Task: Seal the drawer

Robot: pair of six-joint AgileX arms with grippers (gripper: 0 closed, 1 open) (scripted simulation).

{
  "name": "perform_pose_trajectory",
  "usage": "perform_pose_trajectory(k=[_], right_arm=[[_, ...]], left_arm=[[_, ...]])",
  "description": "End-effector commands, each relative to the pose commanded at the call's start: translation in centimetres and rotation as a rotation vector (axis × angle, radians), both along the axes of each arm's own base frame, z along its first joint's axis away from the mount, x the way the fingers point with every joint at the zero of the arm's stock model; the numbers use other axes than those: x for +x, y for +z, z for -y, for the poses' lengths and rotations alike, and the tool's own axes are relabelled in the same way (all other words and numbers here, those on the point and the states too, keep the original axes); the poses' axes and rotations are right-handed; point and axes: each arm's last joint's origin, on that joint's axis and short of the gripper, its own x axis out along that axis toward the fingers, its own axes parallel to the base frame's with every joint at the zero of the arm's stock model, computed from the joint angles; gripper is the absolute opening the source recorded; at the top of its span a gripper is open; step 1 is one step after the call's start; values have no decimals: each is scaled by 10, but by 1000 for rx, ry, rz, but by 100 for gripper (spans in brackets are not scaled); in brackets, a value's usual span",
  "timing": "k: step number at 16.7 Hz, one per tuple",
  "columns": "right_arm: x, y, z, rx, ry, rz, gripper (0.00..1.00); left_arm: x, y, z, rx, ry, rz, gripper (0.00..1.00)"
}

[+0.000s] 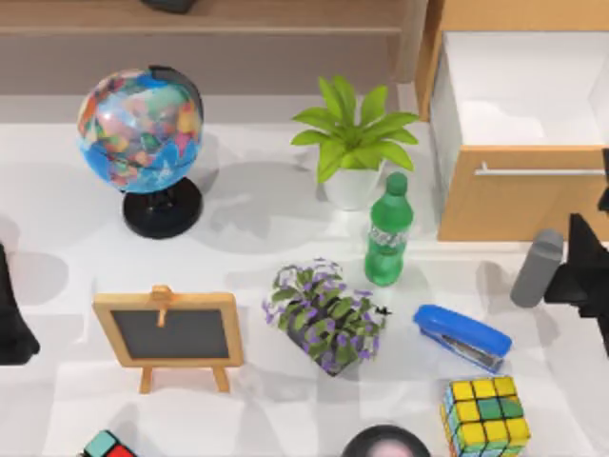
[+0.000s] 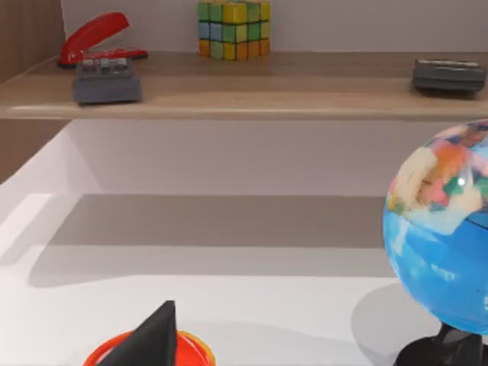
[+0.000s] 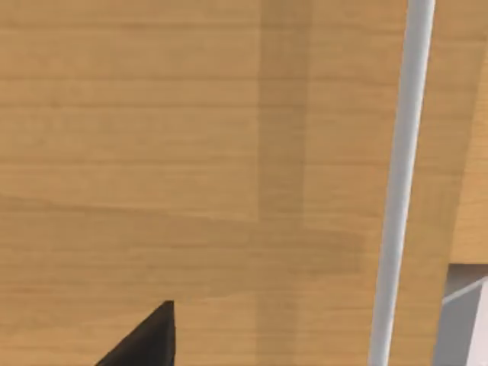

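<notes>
The drawer (image 1: 519,143) stands pulled open, my right gripper (image 1: 582,267) close before its wooden front; whether its fingers are spread I cannot tell. My left arm sits parked at the table's left edge.

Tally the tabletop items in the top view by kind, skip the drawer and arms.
Globe: 1
Potted plants, green and purple-flowered: 2
Green bottle: 1
Chalkboard: 1
Blue stapler: 1
Puzzle cubes, right and lower left: 2
Dark round object, cut off at bottom edge: 1
Total: 9
</notes>
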Motion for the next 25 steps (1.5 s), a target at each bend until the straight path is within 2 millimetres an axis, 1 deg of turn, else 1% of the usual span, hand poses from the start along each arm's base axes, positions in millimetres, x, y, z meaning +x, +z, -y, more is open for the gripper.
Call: perform_pose_trajectory(k=[6,10,23,24,25], right_arm=[[23,1,-1,0,2,5,100],[25,1,-1,0,2,5,100],[25,1,-1,0,2,5,2],[25,1,-1,0,2,5,0],[25,1,-1,0,2,5,0]], left_arm=[[0,0,0,0,0,0,100],[0,0,0,0,0,0,100],[0,0,0,0,0,0,100],[0,0,0,0,0,0,100],[0,0,0,0,0,0,100]])
